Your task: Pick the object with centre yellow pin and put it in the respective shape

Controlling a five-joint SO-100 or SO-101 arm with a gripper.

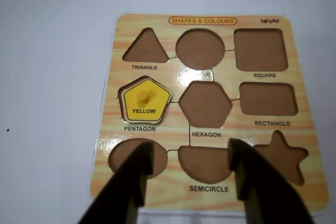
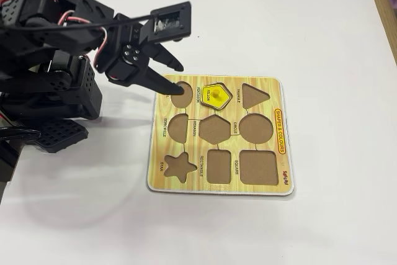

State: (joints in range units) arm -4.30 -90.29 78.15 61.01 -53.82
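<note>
1 piece (image 1: 146, 101) "YELLOW" | seated in "PENTAGON" recess (image 1: 124, 91) | fingers (image 1: 140, 177) apart

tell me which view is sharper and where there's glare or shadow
Fixed view: sharp, evenly lit, with the arm's soft shadow on the white table left of the board. Wrist view: softer, with the dark gripper blurred up close, faint glare on the board's lower left edge, and the pentagon readable.

Yellow pentagon piece (image 1: 146, 100) seated in pentagon recess (image 1: 121, 88); fingers (image 1: 137, 174) apart, empty.
</note>
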